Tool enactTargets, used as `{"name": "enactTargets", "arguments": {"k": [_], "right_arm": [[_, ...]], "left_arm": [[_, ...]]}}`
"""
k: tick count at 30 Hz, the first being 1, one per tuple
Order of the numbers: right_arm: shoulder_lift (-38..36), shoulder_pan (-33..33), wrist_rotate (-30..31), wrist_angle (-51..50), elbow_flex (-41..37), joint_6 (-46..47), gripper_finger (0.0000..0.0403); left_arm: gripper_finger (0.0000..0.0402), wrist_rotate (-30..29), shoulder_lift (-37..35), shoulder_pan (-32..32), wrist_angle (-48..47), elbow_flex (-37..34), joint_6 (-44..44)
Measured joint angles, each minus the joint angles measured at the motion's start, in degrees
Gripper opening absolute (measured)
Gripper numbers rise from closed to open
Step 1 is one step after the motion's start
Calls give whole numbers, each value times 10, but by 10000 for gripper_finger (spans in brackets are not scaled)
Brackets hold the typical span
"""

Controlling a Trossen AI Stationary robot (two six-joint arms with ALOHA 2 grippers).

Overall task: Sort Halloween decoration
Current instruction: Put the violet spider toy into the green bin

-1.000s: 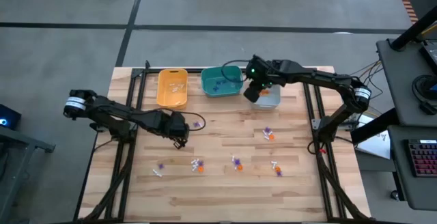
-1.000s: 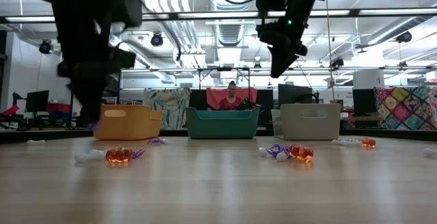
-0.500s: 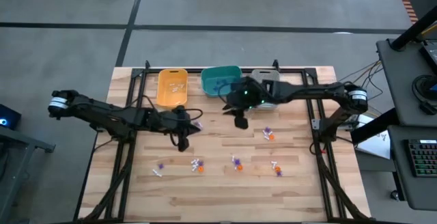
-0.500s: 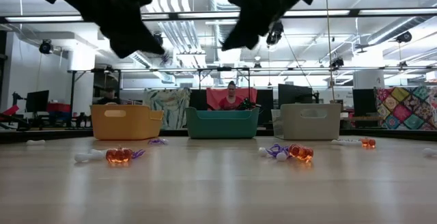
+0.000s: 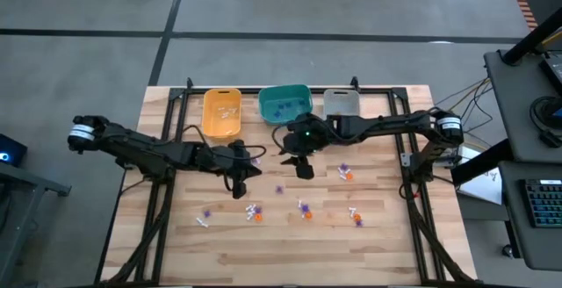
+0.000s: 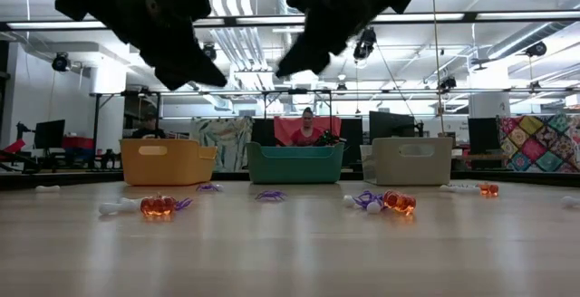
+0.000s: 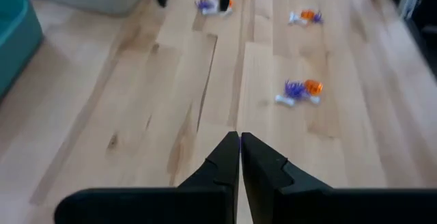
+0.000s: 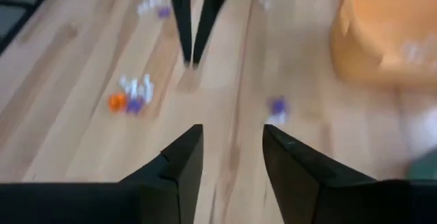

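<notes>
No text, label, brand or number can be read anywhere; none on the bins.

Left gripper fingers pressed together, right gripper fingers apart, both mid-table.

Yellow bin, teal bin, grey bin

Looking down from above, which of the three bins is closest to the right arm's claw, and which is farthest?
From the right gripper, open above the table's middle:
1. Teal bin, just behind it.
2. Grey bin, back right.
3. Yellow bin, back left, farthest.
</notes>
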Motion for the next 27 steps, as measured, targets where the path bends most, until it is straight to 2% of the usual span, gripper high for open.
{"name": "enactTargets", "arguments": {"k": [3,8,13,17,21,24,27], "right_arm": [[0,1,0,-29,-16,28,156],[0,11,0,-19,-61,49,159],[0,25,-1,54,-125,145,160],[0,36,1,87,-162,238,160],[0,58,1,113,-183,277,160],[0,82,18,137,-189,280,160],[0,111,84,155,-189,266,160]], "left_arm": [[0,0,23,0,0,0,0],[0,0,79,0,26,0,11],[0,7,154,0,128,0,15],[0,38,210,0,195,0,15],[0,78,258,0,247,0,15],[0,102,283,0,273,0,15],[0,106,302,0,271,0,15]]}}
